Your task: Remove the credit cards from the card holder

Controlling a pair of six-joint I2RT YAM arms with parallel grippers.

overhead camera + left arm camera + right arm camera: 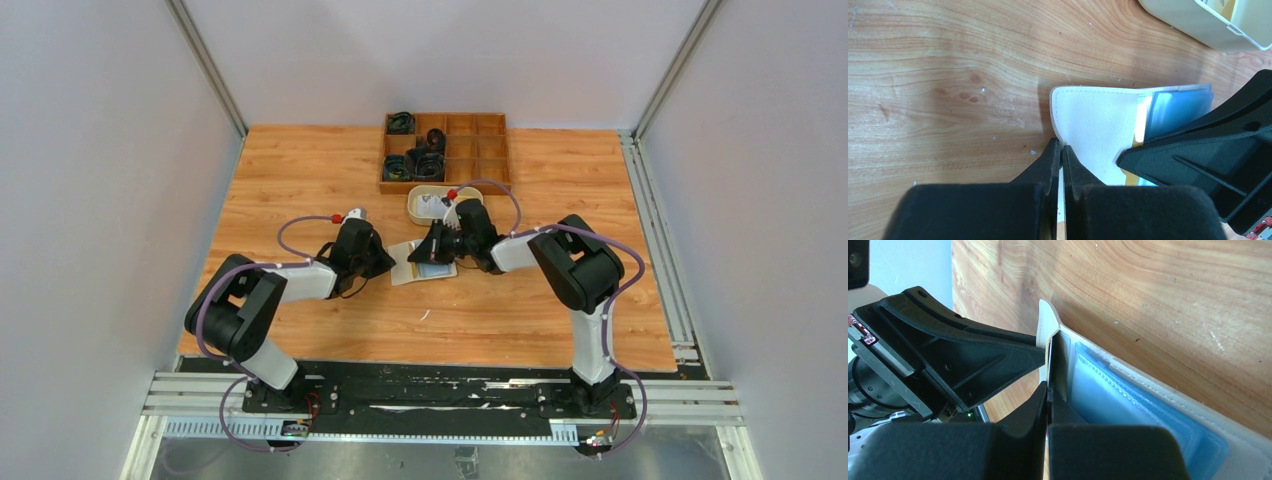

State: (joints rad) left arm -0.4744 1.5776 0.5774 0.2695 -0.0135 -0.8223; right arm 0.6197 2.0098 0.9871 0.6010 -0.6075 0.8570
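Pinching the card holder on the worktop, left tool on its flap, right tool on a yellow card in it, I am set to pull out a card, not the pocket.

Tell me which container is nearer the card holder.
The cream oval dish, just behind the card holder; the wooden divided tray sits farther back.

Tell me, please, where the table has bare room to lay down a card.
Bare wood on the table: the far-left corner beside the compartment tray, the far-right corner past it, and the near strip this side of the card holder. Crowded: the middle, where left gripper and right gripper both pinch the card holder in front of the cream dish.
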